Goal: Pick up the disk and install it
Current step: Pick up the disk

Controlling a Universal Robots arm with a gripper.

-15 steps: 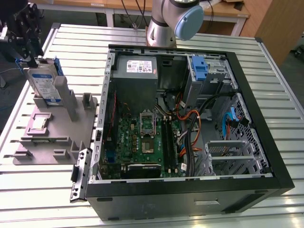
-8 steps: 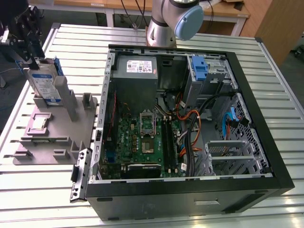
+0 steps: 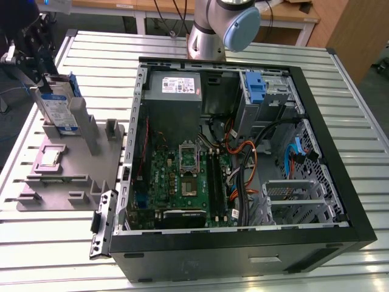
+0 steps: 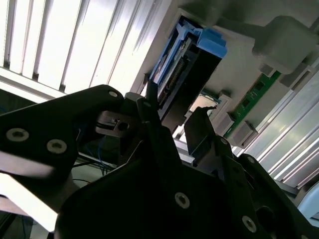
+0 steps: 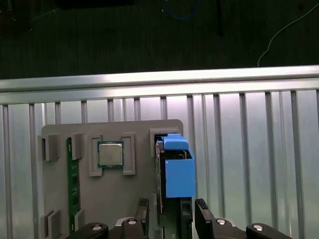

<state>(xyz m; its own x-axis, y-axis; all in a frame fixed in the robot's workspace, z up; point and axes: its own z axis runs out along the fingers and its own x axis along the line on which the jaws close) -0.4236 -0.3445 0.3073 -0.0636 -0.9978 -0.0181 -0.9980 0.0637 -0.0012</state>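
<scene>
The disk [image 3: 59, 109], silver-grey with a white-and-blue label and blue side rails, stands on edge in a slot of the grey holder tray [image 3: 67, 176], at the exterior view's left. My gripper [image 3: 44, 76] hangs over its upper end. In the first wrist view the disk's blue rail [image 5: 178, 172] runs between my two black fingers [image 5: 143, 211], and my gripper [image 5: 172, 213] is open around it. In the second wrist view the gripper [image 4: 174, 113] straddles the disk [image 4: 187, 59], with a sliver of light beside one finger.
The open computer case [image 3: 340, 201] lies at the exterior view's right, with a grey power-supply box [image 3: 174, 85], motherboard [image 3: 182, 176], cables and a blue bracket [image 3: 258, 88] in the drive bay. The tray also holds a processor chip [image 5: 109, 153] and a green memory stick [image 5: 73, 184]. The arm's base [image 3: 213, 30] stands behind the case.
</scene>
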